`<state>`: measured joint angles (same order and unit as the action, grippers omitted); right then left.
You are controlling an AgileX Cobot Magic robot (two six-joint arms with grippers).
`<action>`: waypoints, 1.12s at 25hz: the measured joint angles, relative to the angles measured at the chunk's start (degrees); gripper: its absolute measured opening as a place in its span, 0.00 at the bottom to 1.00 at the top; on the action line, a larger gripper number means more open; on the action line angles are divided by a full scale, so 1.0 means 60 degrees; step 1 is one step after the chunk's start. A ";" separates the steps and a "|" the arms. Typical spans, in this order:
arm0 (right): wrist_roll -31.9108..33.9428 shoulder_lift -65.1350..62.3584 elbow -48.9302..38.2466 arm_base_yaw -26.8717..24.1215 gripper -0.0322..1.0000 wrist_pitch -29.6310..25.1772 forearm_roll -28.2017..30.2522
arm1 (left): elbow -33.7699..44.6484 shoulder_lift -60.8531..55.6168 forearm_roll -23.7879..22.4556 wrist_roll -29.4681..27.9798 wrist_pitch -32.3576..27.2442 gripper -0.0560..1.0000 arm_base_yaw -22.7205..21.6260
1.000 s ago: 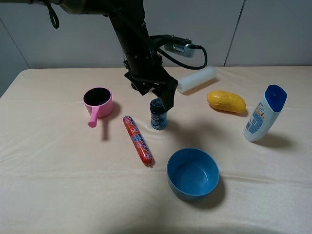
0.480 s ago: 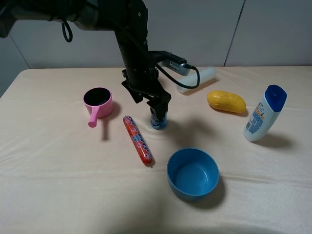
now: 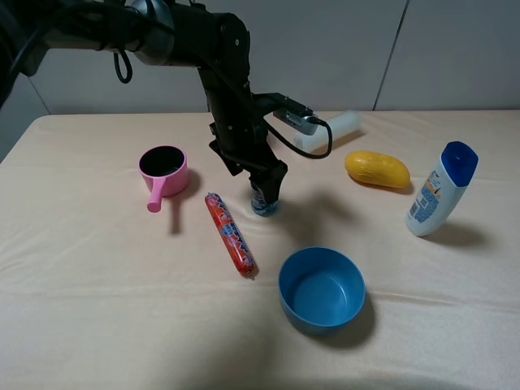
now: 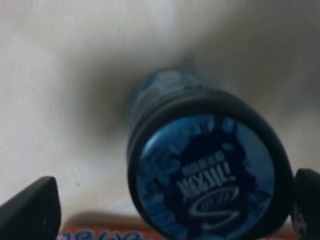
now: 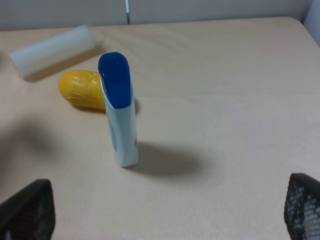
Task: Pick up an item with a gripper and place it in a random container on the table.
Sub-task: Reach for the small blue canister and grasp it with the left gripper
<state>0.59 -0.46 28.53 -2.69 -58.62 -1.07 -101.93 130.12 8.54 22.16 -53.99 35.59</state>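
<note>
The small blue jar (image 4: 207,175) stands upright near the middle of the desk (image 3: 97,276), directly beneath the left gripper (image 3: 268,180), whose fingers are spread apart on either side of its cap.

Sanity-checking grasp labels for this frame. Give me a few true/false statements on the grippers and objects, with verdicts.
1. The left gripper has its fingers on either side of the jar cap. True.
2. The jar sits in the pink cup. False: it stands on the table, apart from the cup.
3. The lotion bottle stands upright. True.
4. The blue bowl holds the yellow item. False: the bowl is empty; the yellow item lies on the table.
5. The right gripper is shut on the lotion bottle. False: it is open, apart from the bottle.
</note>
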 joint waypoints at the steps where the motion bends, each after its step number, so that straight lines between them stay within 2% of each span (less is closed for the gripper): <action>1: 0.0000 0.0000 0.0000 0.0000 0.70 0.0000 0.0000 | 0.0000 0.0000 -0.0032 0.0064 0.0041 0.92 0.0020; 11: 0.0000 0.0000 0.0000 0.0000 0.70 0.0000 0.0000 | 0.0000 0.0000 -0.0562 0.0207 0.0702 0.92 0.0273; 28: 0.0000 0.0000 0.0000 0.0000 0.70 0.0000 0.0000 | -0.0046 0.0704 -0.0572 0.0218 0.0955 0.92 0.0506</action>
<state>0.59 -0.46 28.53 -2.69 -58.62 -1.07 -102.20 134.34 5.11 23.47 -48.26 38.62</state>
